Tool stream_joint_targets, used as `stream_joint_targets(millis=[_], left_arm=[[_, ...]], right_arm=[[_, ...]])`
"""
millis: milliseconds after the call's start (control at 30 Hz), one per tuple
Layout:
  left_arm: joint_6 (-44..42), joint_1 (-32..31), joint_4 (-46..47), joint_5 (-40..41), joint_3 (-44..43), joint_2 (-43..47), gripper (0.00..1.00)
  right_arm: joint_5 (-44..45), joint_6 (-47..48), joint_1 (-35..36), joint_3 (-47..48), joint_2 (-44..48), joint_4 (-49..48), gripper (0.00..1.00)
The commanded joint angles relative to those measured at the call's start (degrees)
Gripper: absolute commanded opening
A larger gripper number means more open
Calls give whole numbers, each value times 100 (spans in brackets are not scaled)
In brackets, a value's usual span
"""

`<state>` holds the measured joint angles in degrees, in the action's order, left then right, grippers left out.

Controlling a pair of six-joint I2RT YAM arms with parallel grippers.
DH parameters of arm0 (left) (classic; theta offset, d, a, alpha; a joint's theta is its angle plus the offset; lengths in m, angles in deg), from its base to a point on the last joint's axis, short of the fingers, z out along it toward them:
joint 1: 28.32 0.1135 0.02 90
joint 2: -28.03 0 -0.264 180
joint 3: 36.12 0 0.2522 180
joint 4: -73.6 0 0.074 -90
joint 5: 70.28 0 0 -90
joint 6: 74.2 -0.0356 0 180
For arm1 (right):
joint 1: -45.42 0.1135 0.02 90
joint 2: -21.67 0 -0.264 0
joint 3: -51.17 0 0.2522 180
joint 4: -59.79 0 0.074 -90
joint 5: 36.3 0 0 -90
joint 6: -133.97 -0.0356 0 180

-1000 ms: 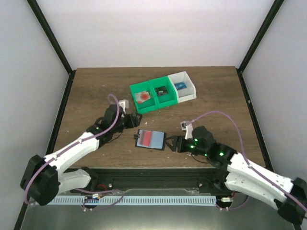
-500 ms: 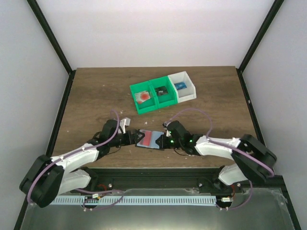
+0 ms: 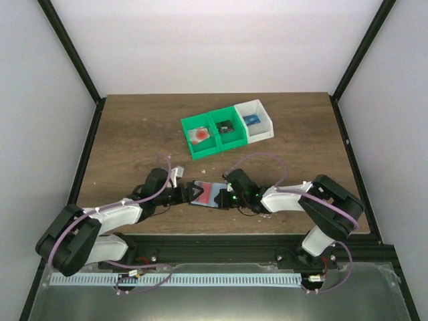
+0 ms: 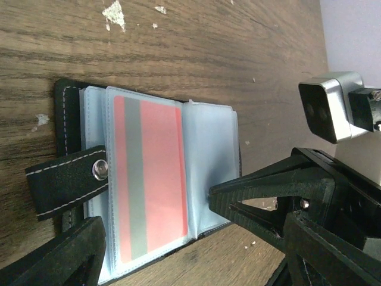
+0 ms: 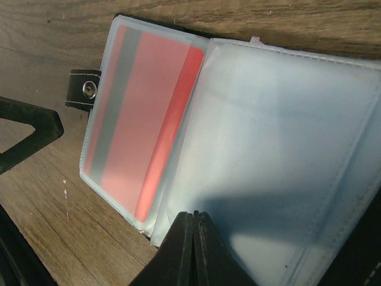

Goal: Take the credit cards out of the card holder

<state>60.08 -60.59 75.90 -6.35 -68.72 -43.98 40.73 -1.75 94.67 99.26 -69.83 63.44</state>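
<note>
**Card holder lies open between two claws**

The card holder point(image 3: 208, 193) lies open on the counter point(image 3: 134, 127) with its clear sleeves facing up. A red card point(image 4: 149, 179) sits in the sleeve next to the snap strap point(image 4: 68, 179). The left claw point(image 3: 186, 192) is spread wide at the holder's strap side. The right claw point(image 5: 193, 221) is pressed together, its tip on the edge of the other sleeve; whether it nips the plastic cannot be told. Green and white bins point(image 3: 227, 130) stand well beyond the holder.
</note>
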Motion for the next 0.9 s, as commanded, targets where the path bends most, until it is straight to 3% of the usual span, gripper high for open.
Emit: stream_joint_targets(millis=[0, 867], left_arm=[[-79, 28, 259, 37, 14, -50, 84], [173, 24, 841, -204, 102, -744, 83]], right_arm=[[71, 74, -30, -91, -70, -184, 1], [2, 27, -30, -326, -8, -454, 0]])
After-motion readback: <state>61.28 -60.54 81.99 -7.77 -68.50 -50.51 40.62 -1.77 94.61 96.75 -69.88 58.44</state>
